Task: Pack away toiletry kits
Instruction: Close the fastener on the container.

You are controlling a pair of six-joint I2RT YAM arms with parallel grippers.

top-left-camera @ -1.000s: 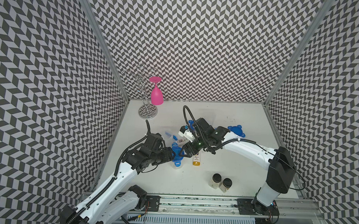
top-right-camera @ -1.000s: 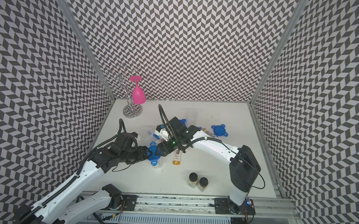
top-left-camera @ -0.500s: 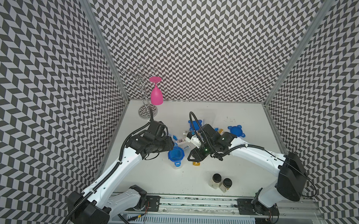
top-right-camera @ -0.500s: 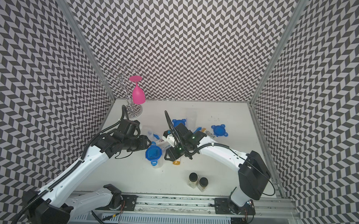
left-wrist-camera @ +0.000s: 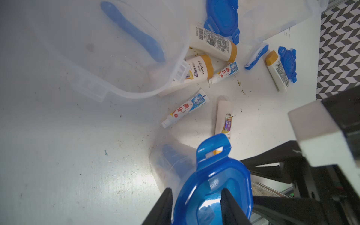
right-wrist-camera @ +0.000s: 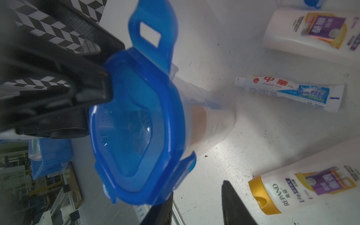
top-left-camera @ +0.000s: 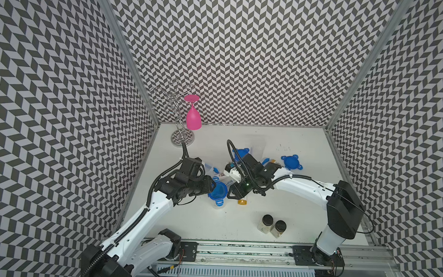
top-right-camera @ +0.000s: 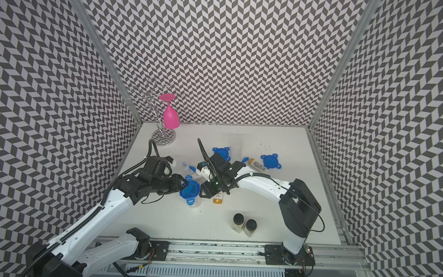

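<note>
A clear tub (top-left-camera: 218, 203) stands at the table's middle with a blue lid (top-left-camera: 218, 192) on it. My left gripper (top-left-camera: 211, 190) (left-wrist-camera: 195, 191) is shut on that lid (left-wrist-camera: 214, 175) at its left edge, one finger against the tub wall, the other on top. My right gripper (top-left-camera: 232, 192) (right-wrist-camera: 196, 190) stands open at the lid's (right-wrist-camera: 136, 126) right edge, one finger under a tab, bare table between the jaws. A second tub (left-wrist-camera: 109, 58) stands open with a blue toothbrush inside. Gold-capped bottles (right-wrist-camera: 303, 189), toothpaste tubes (left-wrist-camera: 185, 108) and another toothbrush (left-wrist-camera: 256, 56) lie loose.
Two loose blue lids (top-left-camera: 241, 153) (top-left-camera: 291, 162) lie behind the arms. Two black-capped jars (top-left-camera: 265, 223) (top-left-camera: 278, 228) stand near the front. A pink wine glass (top-left-camera: 193, 117) hangs on a wire rack (top-left-camera: 181, 137) at the back left corner.
My left gripper drew back from the tub, then came in again onto the lid's left edge. My right gripper slid to the lid's right edge. Both pairs of jaws have narrowed.
</note>
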